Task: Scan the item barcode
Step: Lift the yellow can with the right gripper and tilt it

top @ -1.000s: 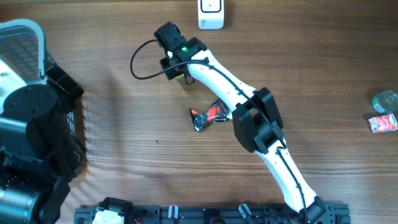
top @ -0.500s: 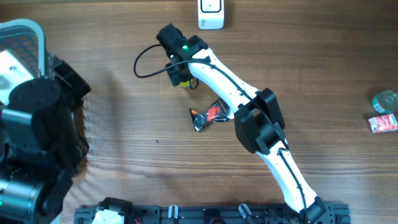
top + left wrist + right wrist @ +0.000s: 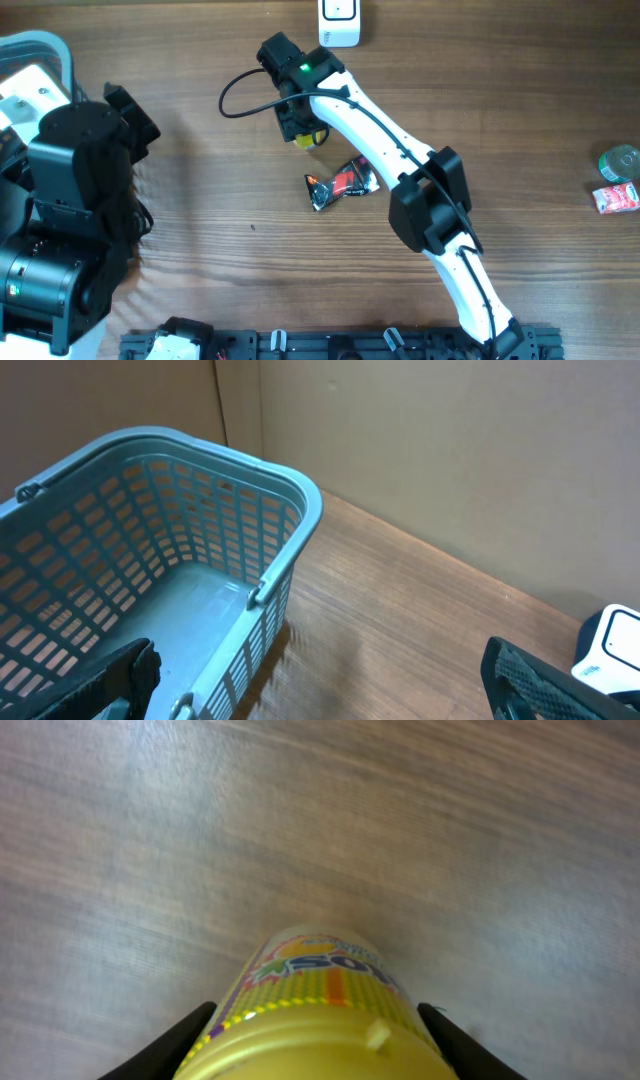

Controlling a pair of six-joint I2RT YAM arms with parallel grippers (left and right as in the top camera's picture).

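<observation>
1. The right gripper [image 3: 320, 1032] is clamped on a yellow container [image 3: 322, 995], one dark finger [image 3: 190, 1032] on each side of it. The colourful label faces the wrist camera.
2. The label print is blurred in the wrist view, so a barcode may be there, but I cannot make one out.
3. From overhead, the yellow container [image 3: 308, 138] peeks out under the right gripper [image 3: 298, 122], over the wooden table [image 3: 520, 110]. Whether it touches the wood I cannot tell.
4. A black cable [image 3: 232, 95] loops off the wrist to the left.
5. The white scanner [image 3: 340, 22] stands near the far edge, just beyond the gripper.
6. A red-and-black wrapper [image 3: 342, 183] lies on the table beside the arm's forearm, on the near side of the container.
7. The left gripper [image 3: 325, 685] has its jaws spread wide and grips nothing. It hangs by the blue basket [image 3: 290, 510].
8. Far right, a green-topped can [image 3: 622, 160] and a red packet [image 3: 616, 198] sit close together.
</observation>
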